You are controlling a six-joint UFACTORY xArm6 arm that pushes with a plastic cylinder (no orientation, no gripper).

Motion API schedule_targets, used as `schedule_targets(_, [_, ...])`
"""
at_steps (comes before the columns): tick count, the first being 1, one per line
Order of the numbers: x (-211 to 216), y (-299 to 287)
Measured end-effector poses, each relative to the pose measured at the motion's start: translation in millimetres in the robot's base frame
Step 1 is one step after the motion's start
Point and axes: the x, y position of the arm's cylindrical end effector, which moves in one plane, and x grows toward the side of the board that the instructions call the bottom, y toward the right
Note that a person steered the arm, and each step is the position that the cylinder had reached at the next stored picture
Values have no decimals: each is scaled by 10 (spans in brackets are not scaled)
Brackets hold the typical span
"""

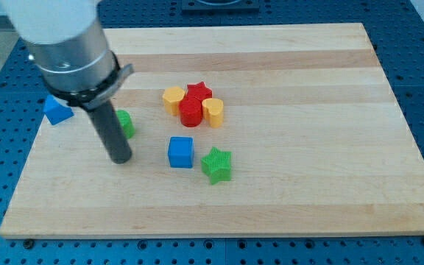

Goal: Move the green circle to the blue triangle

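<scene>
tip (pixel 119 159) bare rod, nothing to pinch, sat below-right of green circle (pixel 126 123) | circle lay right of blue triangle (pixel 56 110), apart | likely light, rigid, slides easily | push its right side, centred, or it rolls off

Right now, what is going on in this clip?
A robot arm is working a wooden board with a dark rod. My tip rests on the board just below the green circle, which the rod partly hides. The blue triangle sits apart, near the view's left edge, so the two are not together yet. A blue cube, a green star and a cluster of red and yellow blocks lie to the view's right.
</scene>
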Motion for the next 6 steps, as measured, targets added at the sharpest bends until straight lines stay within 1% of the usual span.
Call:
schedule_targets(1, [-221, 75])
schedule_targets(2, [-454, -44])
schedule_targets(4, [-791, -647])
schedule_targets(5, [-820, -605])
schedule_targets(6, [-874, -374])
